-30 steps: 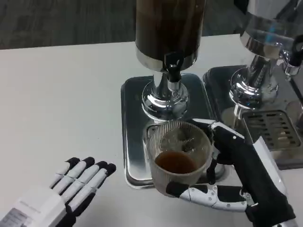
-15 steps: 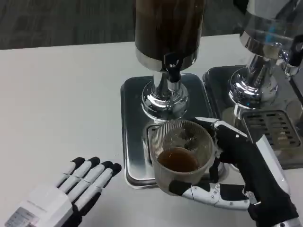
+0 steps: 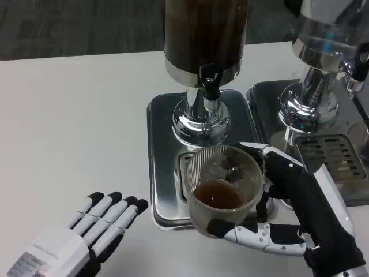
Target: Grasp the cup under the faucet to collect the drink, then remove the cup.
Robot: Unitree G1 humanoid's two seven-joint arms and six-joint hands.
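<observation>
Right hand (image 3: 300, 216) fingers wrap the cup (image 3: 223, 190), lower centre, part-filled, below the faucet (image 3: 210, 81). Left hand (image 3: 86, 234) fingers spread above table (image 3: 75, 115). Keep cup level; withdraw slowly clear of tray (image 3: 158, 150).

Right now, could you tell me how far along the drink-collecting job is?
Collecting looks done: the cup holds dark drink. In hand: the right hand grips the cup, which sits over the front of the drip tray, forward of the faucet. Left: carrying it clear. The left hand hovers open above the table.
</observation>
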